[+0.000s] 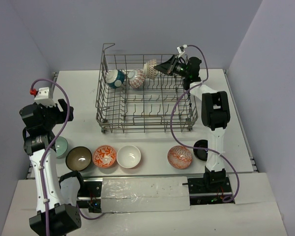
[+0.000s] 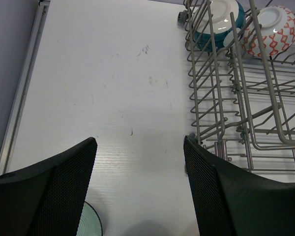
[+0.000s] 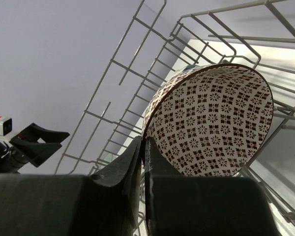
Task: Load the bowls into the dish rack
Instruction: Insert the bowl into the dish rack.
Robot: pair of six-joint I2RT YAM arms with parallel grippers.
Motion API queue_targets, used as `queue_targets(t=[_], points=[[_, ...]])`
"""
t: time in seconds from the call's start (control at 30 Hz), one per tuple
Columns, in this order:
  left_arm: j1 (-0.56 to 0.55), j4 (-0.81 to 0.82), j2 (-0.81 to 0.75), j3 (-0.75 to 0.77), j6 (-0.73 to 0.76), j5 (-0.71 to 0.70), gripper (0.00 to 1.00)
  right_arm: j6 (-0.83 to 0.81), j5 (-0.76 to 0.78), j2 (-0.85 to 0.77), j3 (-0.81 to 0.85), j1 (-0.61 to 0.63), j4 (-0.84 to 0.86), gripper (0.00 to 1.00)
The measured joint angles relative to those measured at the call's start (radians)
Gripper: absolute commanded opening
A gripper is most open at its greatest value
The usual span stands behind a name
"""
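Brown-patterned bowl (image 3: 211,123) stands on edge in the dish rack's (image 1: 147,129) far row; the raised right gripper (image 3: 143,143) pinches its rim, and the left gripper (image 2: 140,140) hovers spread.

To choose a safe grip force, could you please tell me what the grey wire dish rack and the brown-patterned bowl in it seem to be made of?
The grey rectangular wire dish rack looks like coated metal: thin bent rods, matte finish. The round brown-patterned white bowl looks like glazed ceramic, though melamine is possible: smooth, crisp printed pattern.
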Motion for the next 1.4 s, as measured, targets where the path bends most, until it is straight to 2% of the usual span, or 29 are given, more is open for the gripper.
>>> queue_targets(t=[0.47,0.8,1.07,1.4], points=[[0.0,0.0,0.0,0.0,0.0,0.008,0.77,-0.029,0.05,-0.046,-0.096,0.0,0.033,0.0],[0.0,0.0,0.0,0.0,0.0,0.01,0.77,-0.074,0.029,-0.049,-0.06,0.0,-0.063,0.0],[0.0,0.0,0.0,0.0,0.0,0.011,0.77,-0.09,-0.051,-0.048,0.006,0.001,-0.145,0.0],[0.0,0.0,0.0,0.0,0.0,0.011,0.77,-0.03,-0.153,-0.045,0.016,0.003,-0.154,0.0]])
